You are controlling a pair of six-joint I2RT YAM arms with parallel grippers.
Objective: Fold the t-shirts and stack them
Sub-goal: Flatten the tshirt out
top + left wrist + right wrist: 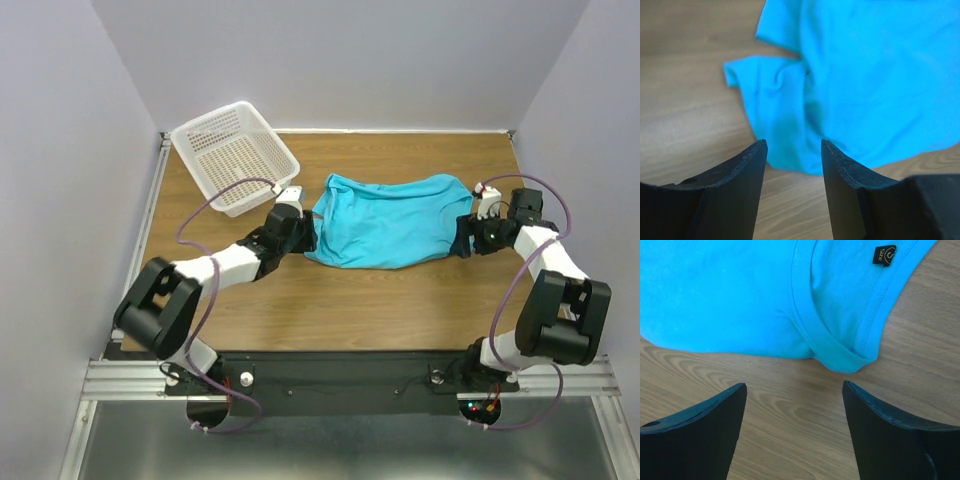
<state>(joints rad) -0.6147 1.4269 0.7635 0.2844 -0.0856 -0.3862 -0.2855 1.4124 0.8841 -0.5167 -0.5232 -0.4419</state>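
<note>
One turquoise t-shirt [390, 222] is laid on the wooden table [350, 300], spread sideways, loosely flattened, edges rumpled. No other garment is seen.

Left gripper [310, 235] is parked at the shirt's left end, low over the wood. In the left wrist view the left gripper [794, 145] is seen with jaws apart and nothing between them. The t-shirt [865, 75] starts just past the fingertips, and a short sleeve [765, 85] is folded out toward the left.

Right gripper [465, 235] is parked at the shirt's right end. In the right wrist view the right gripper [795, 386] is seen with jaws spread wide over bare wood, with no cloth held. The t-shirt [715, 290] lies just beyond the tips, not touched. A ribbed neckband [810, 335] is curled toward the gripper.

Writing: a small black tag [884, 254] is sewn inside the neck, with yellow lettering read as "size" beside a yellow ring mark. No brand name can be read.

White mesh basket [235, 160] is set beyond the shirt's left end, tilted, near but not touching.
</note>
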